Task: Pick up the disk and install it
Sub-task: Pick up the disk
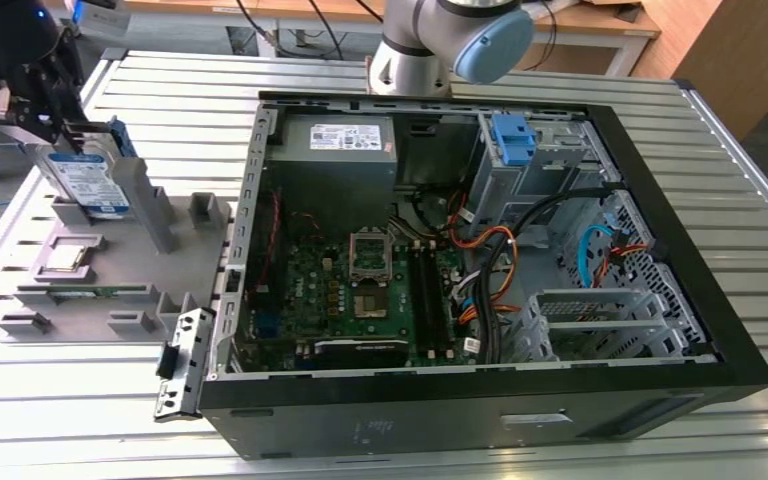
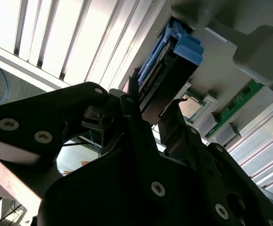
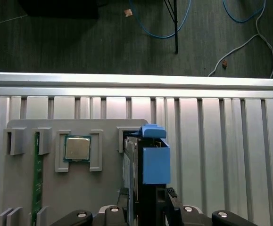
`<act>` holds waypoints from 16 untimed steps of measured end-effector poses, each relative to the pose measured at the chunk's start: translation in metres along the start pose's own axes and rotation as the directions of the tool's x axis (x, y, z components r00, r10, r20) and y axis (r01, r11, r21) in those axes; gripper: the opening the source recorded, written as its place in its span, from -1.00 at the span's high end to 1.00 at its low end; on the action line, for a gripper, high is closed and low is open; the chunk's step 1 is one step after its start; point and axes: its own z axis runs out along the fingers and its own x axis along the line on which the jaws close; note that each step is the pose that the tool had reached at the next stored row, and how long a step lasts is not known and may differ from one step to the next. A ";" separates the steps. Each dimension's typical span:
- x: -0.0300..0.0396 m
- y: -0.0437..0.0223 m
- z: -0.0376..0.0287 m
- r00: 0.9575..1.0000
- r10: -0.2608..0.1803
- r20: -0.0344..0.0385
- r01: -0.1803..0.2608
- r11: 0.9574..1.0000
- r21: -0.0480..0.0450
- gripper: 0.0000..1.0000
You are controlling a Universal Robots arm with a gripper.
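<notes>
Gripper (image 3: 144, 201) clamped on both faces of the disk (image 3: 153, 165). Disk stands upright on edge at the grey holder (image 3: 108, 188); whether it is lifted or still seated, cannot tell. Chip (image 3: 77, 148) and memory stick (image 3: 36, 179) sit beside it. Open computer case (image 1: 704, 300) is well apart, on the exterior view's right.

Your flat rectangular silver-metal disk (image 1: 92, 188) carries smooth blue plastic rails (image 3: 155, 165); the grey plastic holder (image 1: 124, 275) looks matt, and the ribbed metal bench (image 1: 184, 85) is bright and shiny.
</notes>
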 end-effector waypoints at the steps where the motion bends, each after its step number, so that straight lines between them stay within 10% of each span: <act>1: -0.0006 0.0000 0.0001 1.000 0.000 0.000 0.000 1.000 0.000 0.13; 16: -0.0010 -0.0003 0.0004 0.999 -0.047 -0.010 0.047 0.999 -0.007 0.13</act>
